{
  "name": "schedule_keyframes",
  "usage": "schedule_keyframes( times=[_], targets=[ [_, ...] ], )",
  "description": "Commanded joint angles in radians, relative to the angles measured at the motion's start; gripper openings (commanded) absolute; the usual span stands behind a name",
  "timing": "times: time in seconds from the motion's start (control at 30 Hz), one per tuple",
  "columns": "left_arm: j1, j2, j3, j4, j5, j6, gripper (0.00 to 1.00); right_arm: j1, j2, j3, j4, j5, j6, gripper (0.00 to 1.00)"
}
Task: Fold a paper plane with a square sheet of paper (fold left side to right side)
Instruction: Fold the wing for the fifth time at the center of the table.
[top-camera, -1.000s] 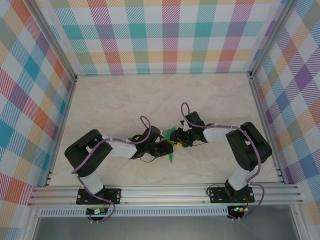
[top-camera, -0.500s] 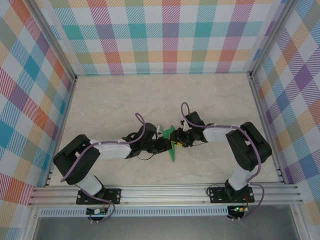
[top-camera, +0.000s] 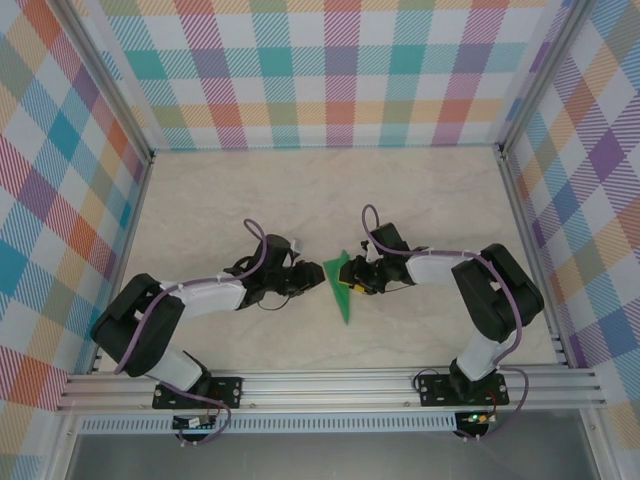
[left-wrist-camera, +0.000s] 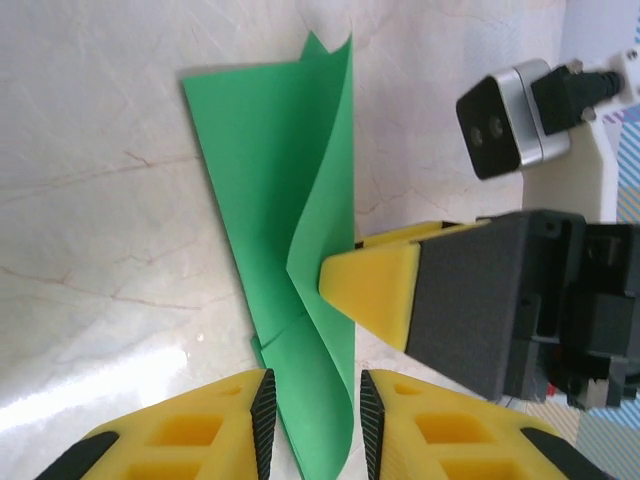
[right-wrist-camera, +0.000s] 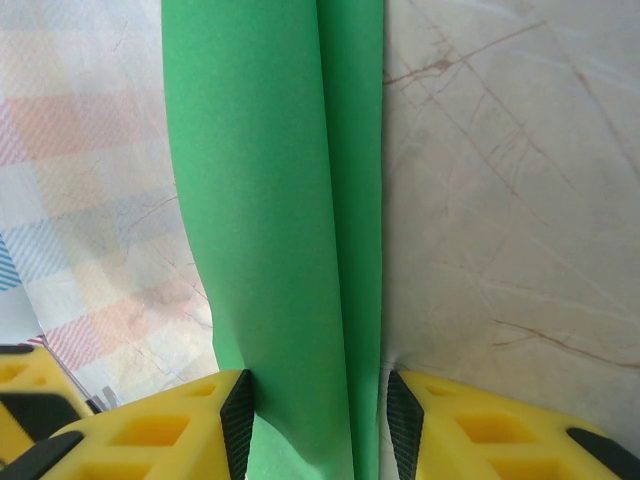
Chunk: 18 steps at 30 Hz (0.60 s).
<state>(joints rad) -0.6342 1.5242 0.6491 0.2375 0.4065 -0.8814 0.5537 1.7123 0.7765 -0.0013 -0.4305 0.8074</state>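
Note:
The green paper, folded into a slim pointed paper plane (top-camera: 343, 292), lies in the middle of the table with its tip toward the near edge. In the left wrist view the paper plane (left-wrist-camera: 265, 190) has one flap curling up against a right fingertip (left-wrist-camera: 372, 288). My left gripper (top-camera: 317, 280) sits just left of it. Its jaws (left-wrist-camera: 313, 388) stand apart with nothing between them. My right gripper (top-camera: 353, 284) reaches in from the right. Those jaws (right-wrist-camera: 315, 390) are part shut and straddle the folded strip (right-wrist-camera: 270, 200), which runs between the fingertips.
Marble tabletop (top-camera: 420, 200) inside plaid walls (top-camera: 330, 70). Aluminium rails (top-camera: 330, 385) run along the near edge and up both sides. The right wrist's camera block (left-wrist-camera: 505, 120) hangs close above the paper.
My left gripper has opened and drawn back to the left, off the paper. The paper plane now shows in full on the table. The right arm has stayed put.

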Motion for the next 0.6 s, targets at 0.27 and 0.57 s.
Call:
schedule_keyframes(
  times=[0.27,0.57],
  targets=[
    [0.043,0.161,0.079,0.094,0.081,-0.033,0.3,0.02,0.045,-0.006,-0.03,0.022,-0.01,0.43],
    [0.043,0.215,0.093,0.146,0.1,-0.061,0.3,0.02,0.047,-0.003,-0.032,0.021,-0.011,0.43]
  ],
)
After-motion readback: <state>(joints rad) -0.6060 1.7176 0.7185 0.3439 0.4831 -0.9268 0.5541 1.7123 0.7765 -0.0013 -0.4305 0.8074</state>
